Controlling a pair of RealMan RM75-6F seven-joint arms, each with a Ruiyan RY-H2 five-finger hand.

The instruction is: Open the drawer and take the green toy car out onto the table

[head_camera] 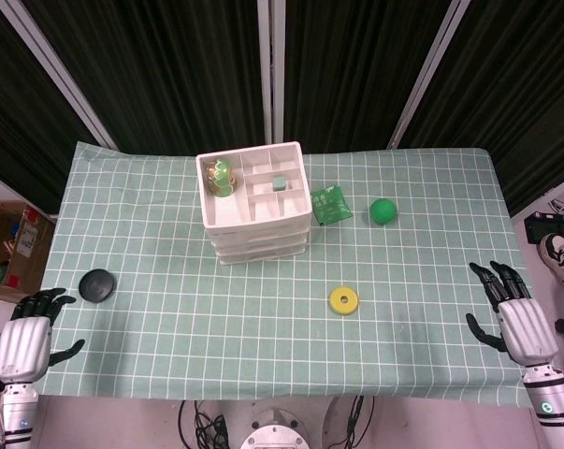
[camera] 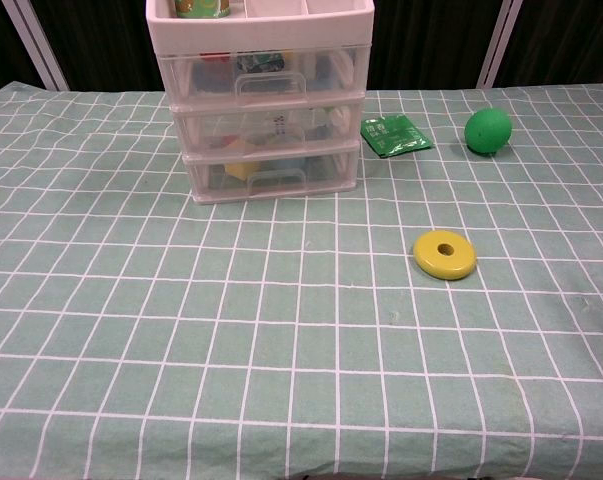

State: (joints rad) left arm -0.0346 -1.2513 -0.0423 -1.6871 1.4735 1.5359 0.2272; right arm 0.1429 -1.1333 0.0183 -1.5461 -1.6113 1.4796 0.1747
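Observation:
A white three-drawer cabinet (head_camera: 255, 224) (camera: 265, 120) stands at the back middle of the table, all drawers pushed in. Through the clear fronts I see blurred coloured items; the green toy car cannot be picked out. The open top tray holds a small green-and-yellow figure (head_camera: 222, 176) and a small teal block (head_camera: 280, 183). My left hand (head_camera: 27, 339) hovers at the table's front left corner, fingers apart, holding nothing. My right hand (head_camera: 517, 323) is at the front right edge, fingers apart and empty. Neither hand shows in the chest view.
A black disc (head_camera: 97, 284) lies near my left hand. A yellow ring (head_camera: 343, 299) (camera: 444, 254) sits right of centre. A green packet (head_camera: 330, 203) (camera: 395, 134) and a green ball (head_camera: 383, 210) (camera: 488, 130) lie to the right of the cabinet.

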